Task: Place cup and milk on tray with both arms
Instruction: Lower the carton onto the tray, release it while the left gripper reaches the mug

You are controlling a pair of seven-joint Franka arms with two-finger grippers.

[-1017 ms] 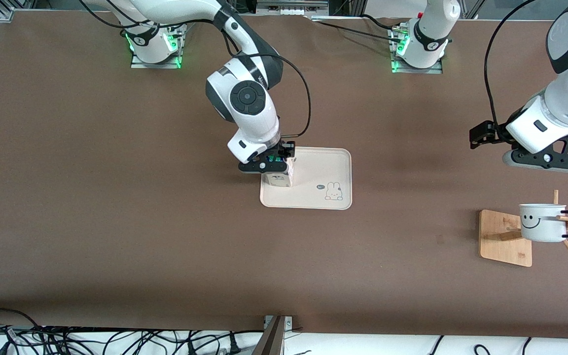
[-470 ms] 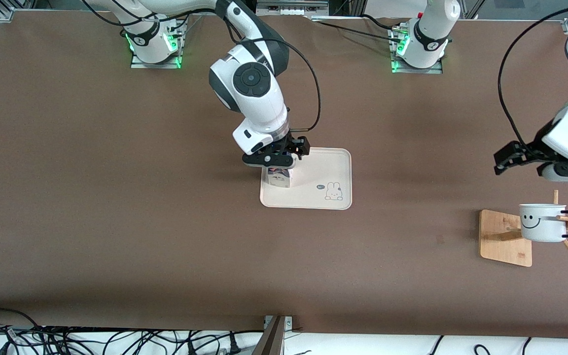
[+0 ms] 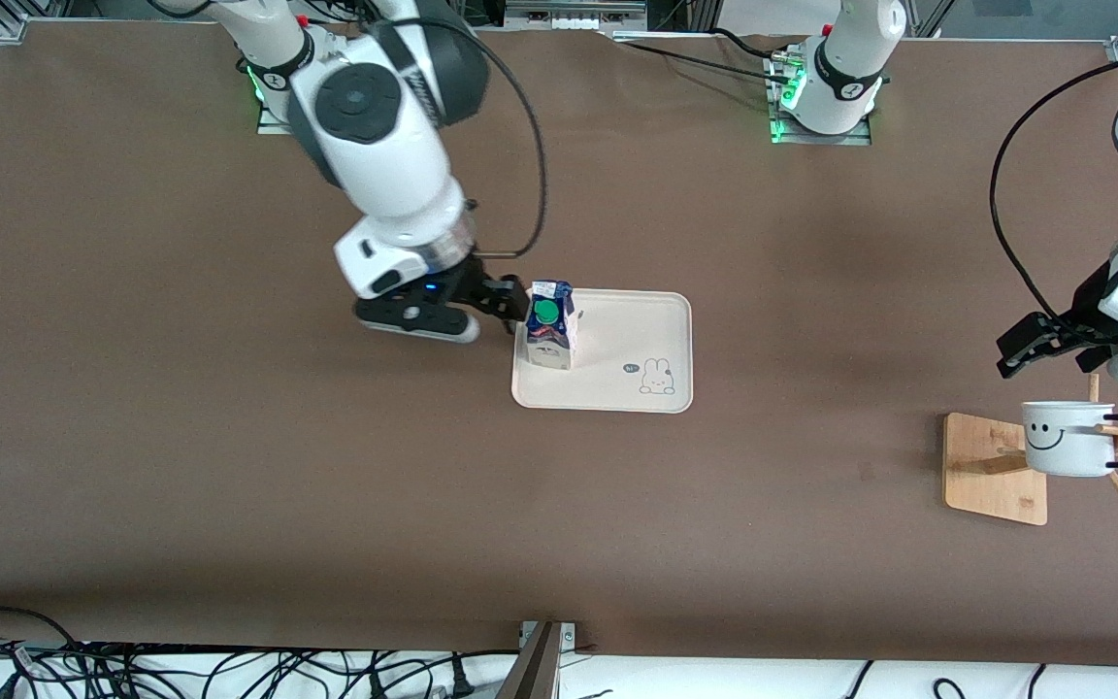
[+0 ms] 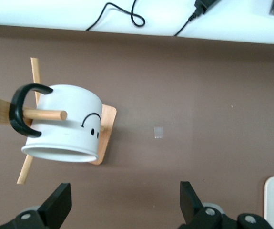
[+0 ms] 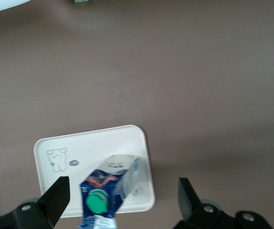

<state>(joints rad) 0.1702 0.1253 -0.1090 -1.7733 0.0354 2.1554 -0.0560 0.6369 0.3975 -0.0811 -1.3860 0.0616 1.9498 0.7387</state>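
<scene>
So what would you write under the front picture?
Milk stands on the tray; open right claw beside it, open left claw over the cup.

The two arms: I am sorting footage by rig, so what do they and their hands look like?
Both arms are glossy white with rounded dark grey joint caps and black bands, and a black cable loops along each. The bases glow green. The right hand and the left hand are black with two blunt fingers, under a white wrist block with a small dark slot. The right one also shows a small blue light.
</scene>
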